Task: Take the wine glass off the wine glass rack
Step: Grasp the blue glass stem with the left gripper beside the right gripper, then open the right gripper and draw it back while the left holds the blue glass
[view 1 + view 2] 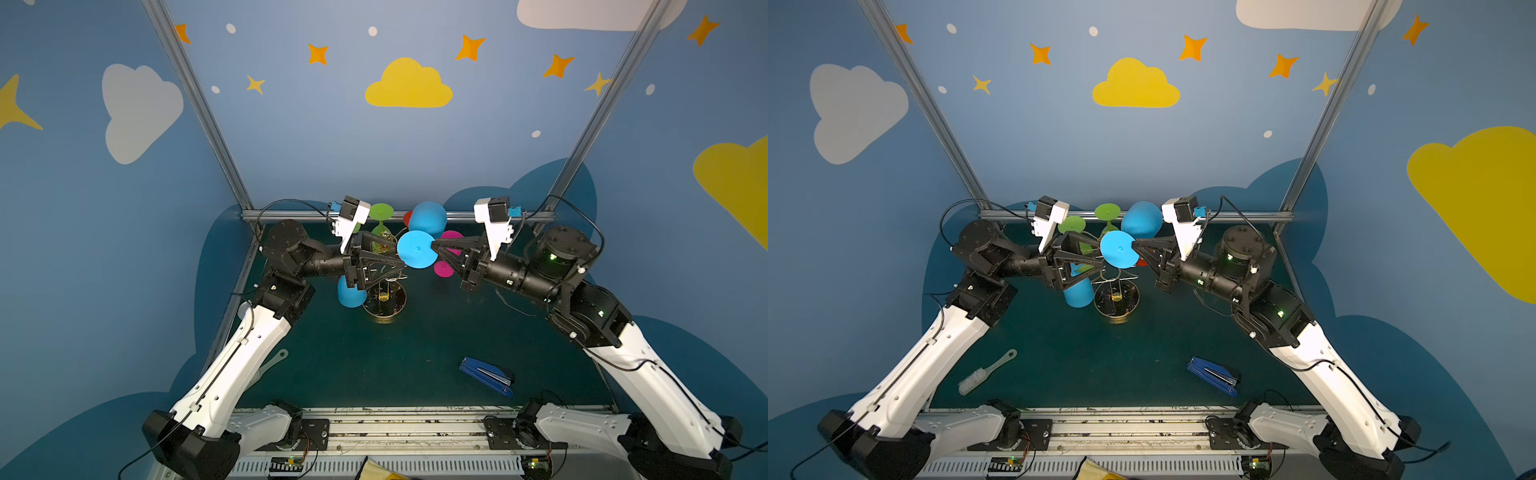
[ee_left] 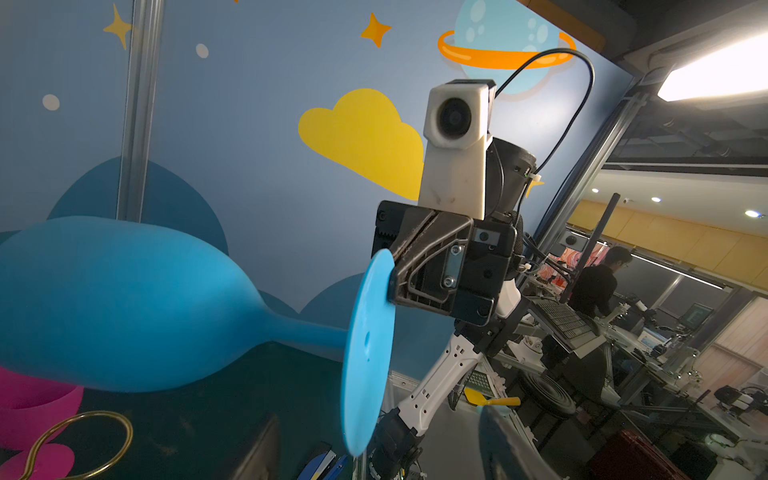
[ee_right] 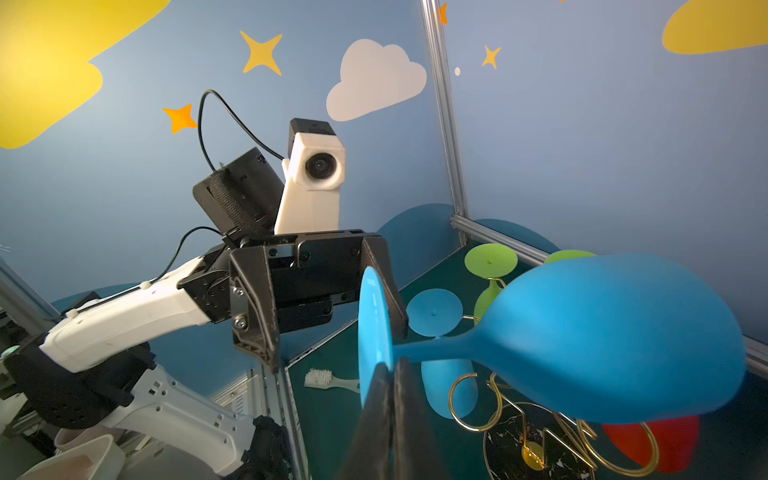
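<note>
A blue wine glass lies level in the air, its bowl [image 1: 428,218] [image 3: 602,340] toward the back wall and its foot disc [image 1: 417,249] [image 1: 1118,249] [image 2: 368,353] toward me. My right gripper [image 1: 434,245] [image 1: 1134,245] [image 2: 392,282] [image 3: 392,374] is shut on the rim of that disc. My left gripper [image 1: 395,253] [image 1: 1100,254] [image 3: 336,345] stands open at the disc's opposite edge, with one of its fingers [image 3: 386,299] behind the disc. The gold wine glass rack [image 1: 384,299] [image 1: 1116,299] [image 3: 536,444] stands below; the glass's stem passes above its loops.
On the rack hang another blue glass [image 1: 351,293], green glasses [image 1: 381,212], a pink one [image 1: 444,268] and a red one [image 3: 652,440]. A blue stapler [image 1: 486,376] lies front right and a white brush [image 1: 984,374] front left on the green mat.
</note>
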